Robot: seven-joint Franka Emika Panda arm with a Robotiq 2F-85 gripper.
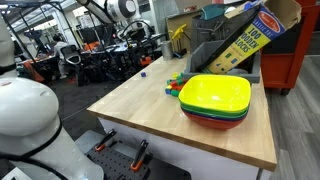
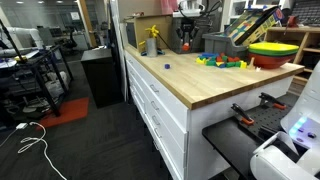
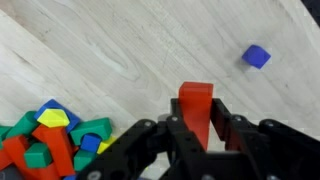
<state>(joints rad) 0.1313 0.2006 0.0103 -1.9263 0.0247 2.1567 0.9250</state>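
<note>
In the wrist view my gripper [image 3: 197,122] is shut on a red wooden block [image 3: 196,102], which stands upright between the black fingers, above the wooden tabletop [image 3: 130,50]. A small blue cube [image 3: 257,56] lies alone on the wood, up and to the right of the red block. A pile of coloured blocks [image 3: 55,140] lies at the lower left. In an exterior view the gripper [image 2: 186,42] hangs over the table, near the block pile [image 2: 222,61] and the blue cube [image 2: 167,66].
A stack of bowls, yellow on top [image 1: 215,97], stands near the table's corner beside the block pile [image 1: 178,85]. A tilted wood-blocks box [image 1: 245,45] leans at the back. A yellow object [image 2: 152,40] stands at the far end. The table edge [image 1: 170,135] drops off.
</note>
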